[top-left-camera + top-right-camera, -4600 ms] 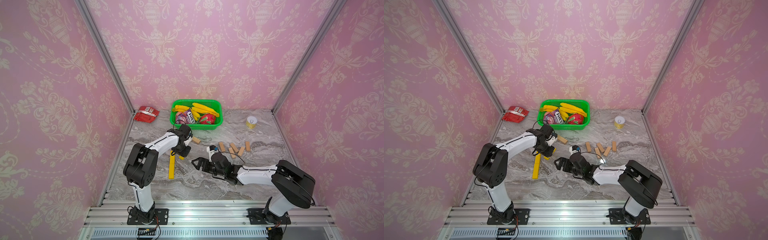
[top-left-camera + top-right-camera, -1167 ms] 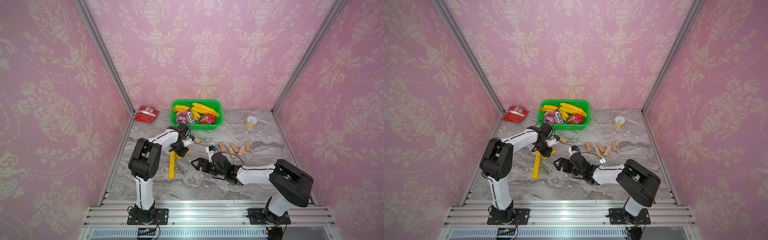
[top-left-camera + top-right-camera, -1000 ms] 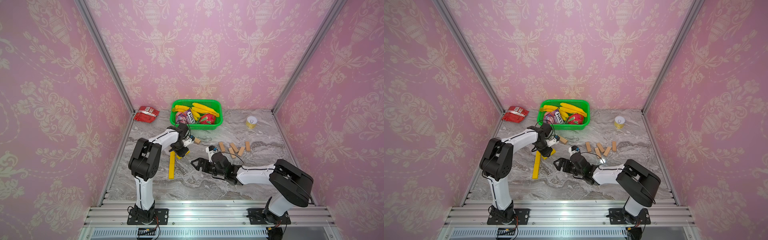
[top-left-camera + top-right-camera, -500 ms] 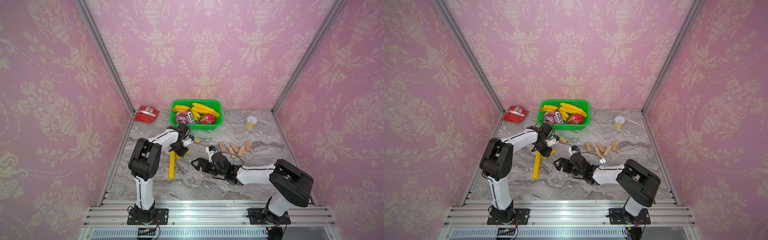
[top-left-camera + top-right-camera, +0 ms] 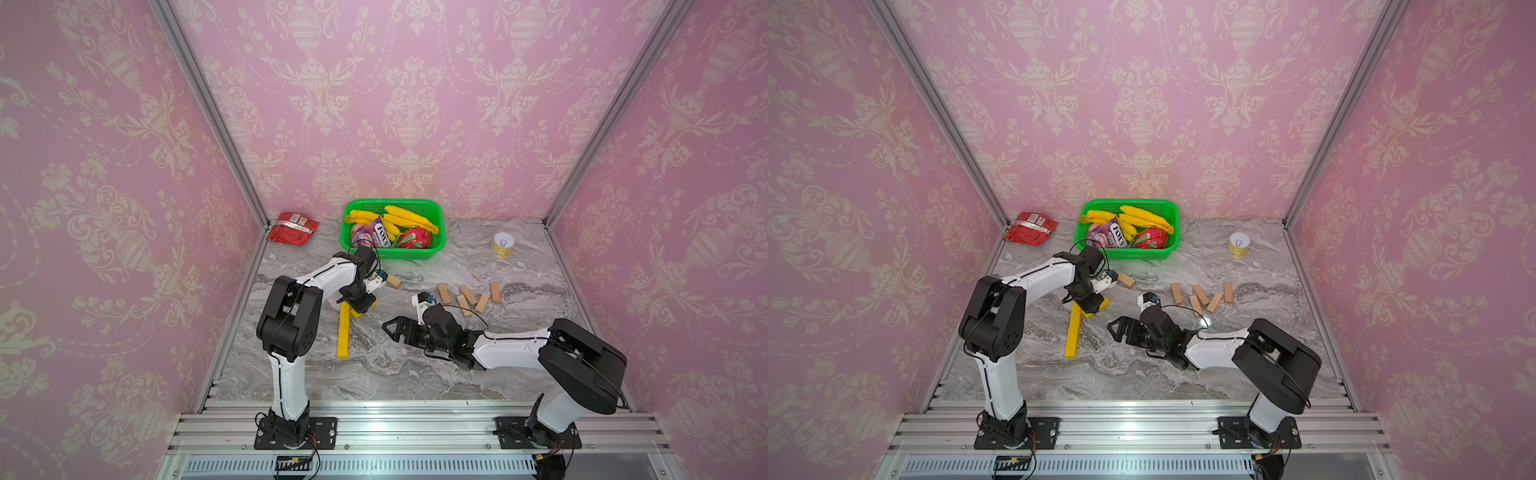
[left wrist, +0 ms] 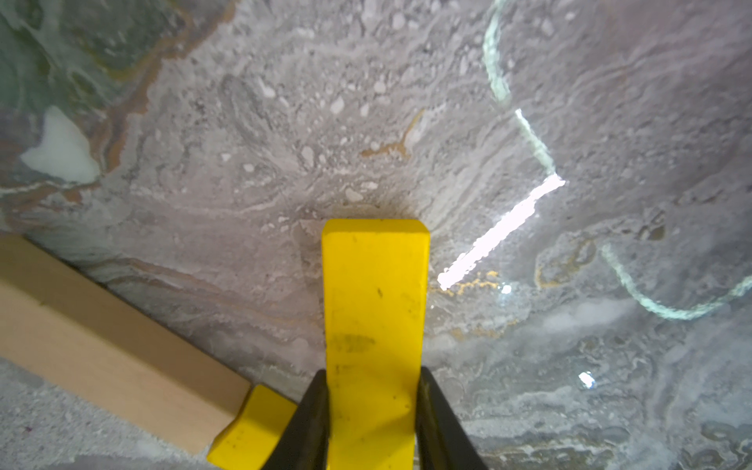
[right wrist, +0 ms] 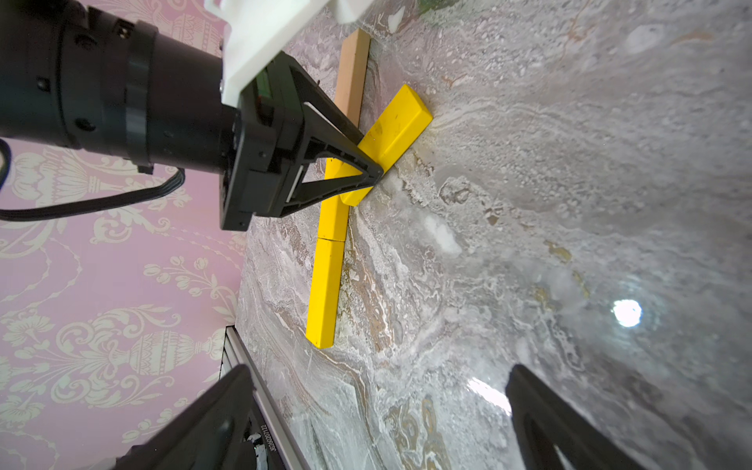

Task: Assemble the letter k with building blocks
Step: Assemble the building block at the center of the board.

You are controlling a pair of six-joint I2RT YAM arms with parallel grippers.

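Left arm's elbow has risen since the earlier frames; the left gripper (image 5: pixel 360 305) has lowered and turned a little, closed on the slanted yellow block (image 6: pixel 376 301). That block rests on the table (image 5: pixel 395 374), its gripped end against the stem (image 7: pixel 325 285), which is one wood block (image 7: pixel 353 73) and two yellow in line. The right gripper (image 5: pixel 390 328) stands wide open, empty, well apart. Judgement: stem and one slant placed; release and the second slant are outstanding. A spare block (image 5: pixel 393 281) lies just beyond the left gripper, and five wood blocks (image 5: pixel 468 294) lie beyond the right.
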